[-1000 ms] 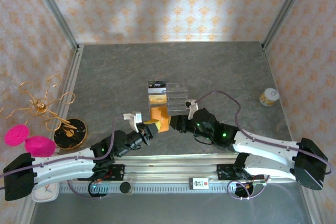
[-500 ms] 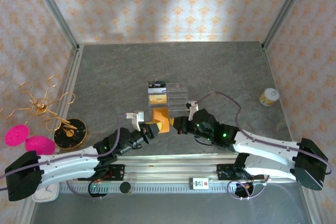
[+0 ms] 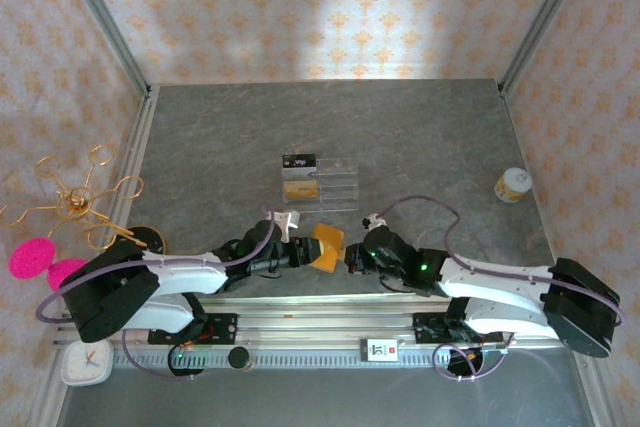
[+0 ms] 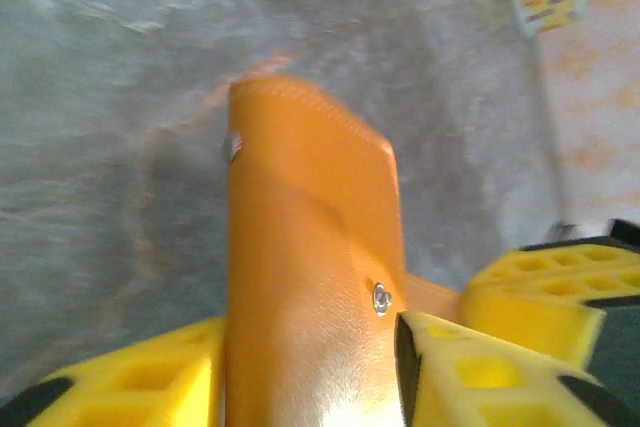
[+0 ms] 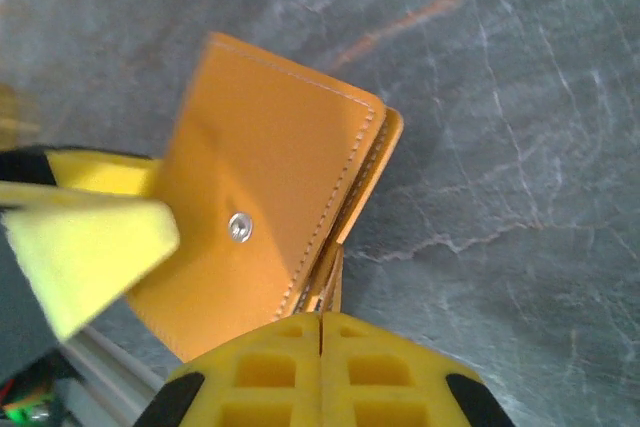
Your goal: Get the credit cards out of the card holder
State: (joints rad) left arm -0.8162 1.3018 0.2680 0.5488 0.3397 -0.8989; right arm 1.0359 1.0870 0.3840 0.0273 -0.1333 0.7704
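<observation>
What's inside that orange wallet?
The wallet is folded nearly shut. Along its open edge a few tan inner layers show. Whatever lies between them is hidden by the cover.

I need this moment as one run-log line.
left gripper: around card holder, grip unclear | right gripper: shut on card holder edge

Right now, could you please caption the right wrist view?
Right gripper pinching the edge of a flat orange leather card holder.
</observation>
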